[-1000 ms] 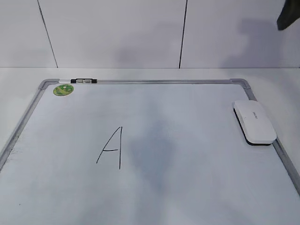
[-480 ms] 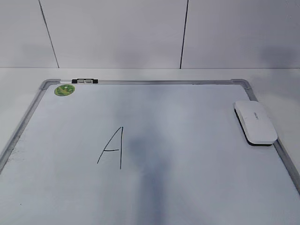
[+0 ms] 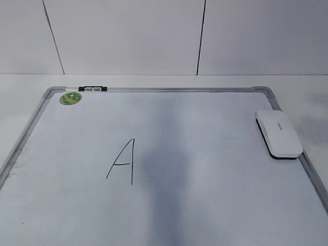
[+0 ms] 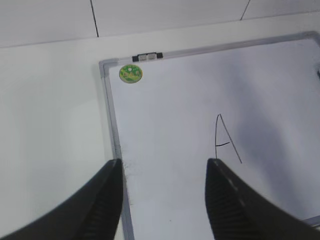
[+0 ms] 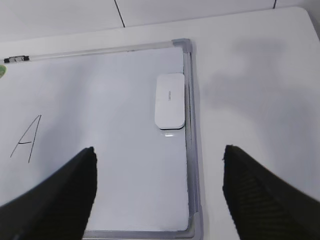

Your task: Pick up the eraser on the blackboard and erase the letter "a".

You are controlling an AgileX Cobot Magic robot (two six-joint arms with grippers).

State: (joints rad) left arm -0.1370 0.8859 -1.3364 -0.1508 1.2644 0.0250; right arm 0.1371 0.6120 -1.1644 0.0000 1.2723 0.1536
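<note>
The blackboard (image 3: 179, 90) is a white board in a silver frame, lying flat on the table. The white eraser (image 3: 279, 134) rests on it against the right frame bar, far from both grippers. A tall capital "A" (image 3: 123, 161) is drawn left of the middle; it is the letter to erase and shows in all views. My left gripper (image 4: 164, 165) hangs open and empty over the board's left frame bar (image 4: 111, 120). My right gripper (image 5: 158, 150) hangs open and empty above the board's near right corner, with the eraser (image 5: 170, 100) ahead of it. Neither gripper shows in the exterior view.
A round green sticker (image 3: 70, 98) and a small black-silver clip (image 3: 92, 88) sit at the board's far left corner. White tabletop (image 5: 250, 100) surrounds the board, and a panelled white wall (image 3: 128, 36) stands behind it.
A dark piece of the right arm at the top right corner of the exterior view has left the picture. The shadows on the board have shifted. The eraser and board lie as before.
</note>
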